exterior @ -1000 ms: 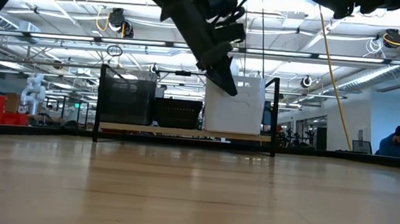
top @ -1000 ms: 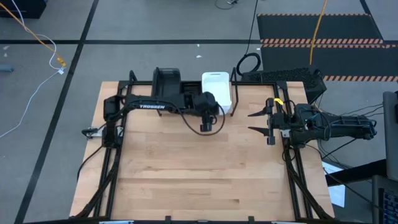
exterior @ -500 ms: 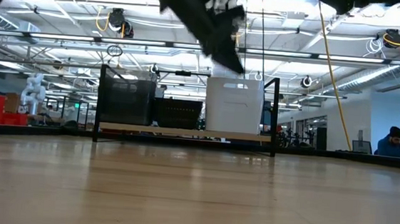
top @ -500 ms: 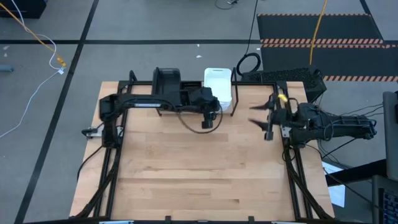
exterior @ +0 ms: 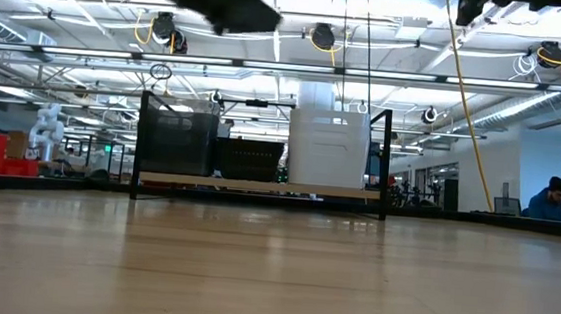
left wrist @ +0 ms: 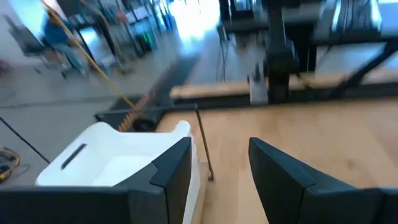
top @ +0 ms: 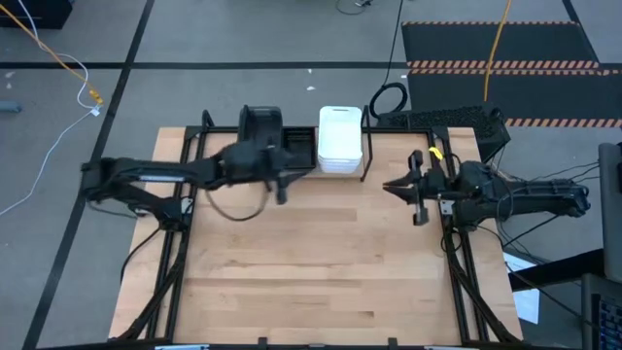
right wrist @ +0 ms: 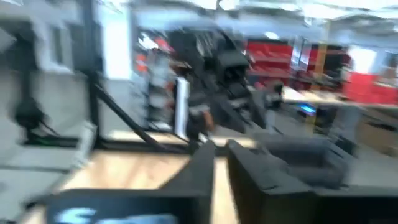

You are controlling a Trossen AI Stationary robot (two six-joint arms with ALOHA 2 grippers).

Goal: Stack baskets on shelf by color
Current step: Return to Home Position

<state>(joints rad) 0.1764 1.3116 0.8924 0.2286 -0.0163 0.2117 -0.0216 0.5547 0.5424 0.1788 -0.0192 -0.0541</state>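
1. The white baskets (top: 340, 138) sit stacked at the right end of the shelf (exterior: 188, 180), beside the black mesh baskets (exterior: 247, 158) and dark grey baskets (exterior: 176, 141); the colour sorting looks finished.
2. The left gripper (top: 282, 191) hangs spread and empty before the shelf, clear of the stacks.
3. The right gripper (top: 391, 185), fingers pressed together, waits near the table's right edge.

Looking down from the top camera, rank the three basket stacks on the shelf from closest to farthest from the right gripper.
From the right gripper, at the table's right side:
1. White baskets, right end of the shelf.
2. Black mesh baskets, middle.
3. Dark grey baskets, left end.
The left gripper hovers open in front of the shelf.
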